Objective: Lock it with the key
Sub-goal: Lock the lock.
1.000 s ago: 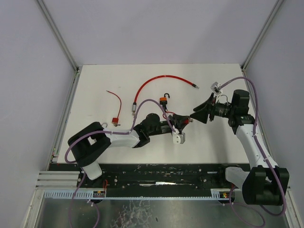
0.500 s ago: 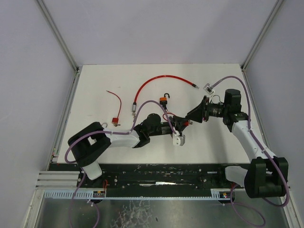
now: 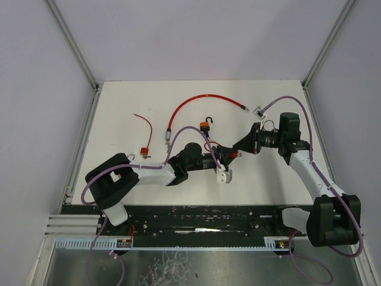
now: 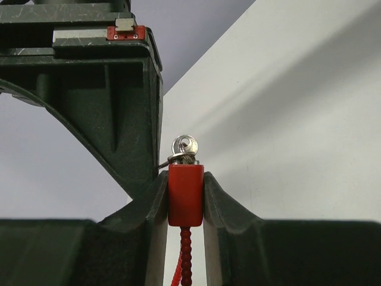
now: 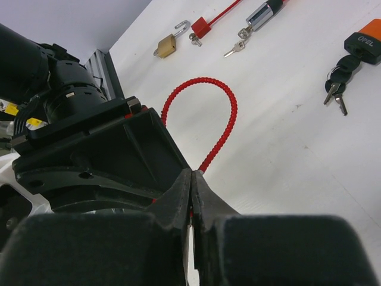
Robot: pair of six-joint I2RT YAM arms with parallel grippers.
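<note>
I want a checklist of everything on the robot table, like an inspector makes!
Surface: white table.
Job's things: red cable lock with a key in its end.
Clutter: brass padlock; orange padlock with keys; small red lock; long red cable.
Grippers: left gripper shut on the red cable lock; right gripper shut at its key end, what it pinches is hidden.
Cables: purple cables along both arms.
Surroundings: pale walls; metal frame rails.

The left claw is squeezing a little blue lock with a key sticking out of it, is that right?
Not quite: the lock squeezed in the left gripper is red, not blue. The key does stick out of it. The left wrist view shows this.
</note>
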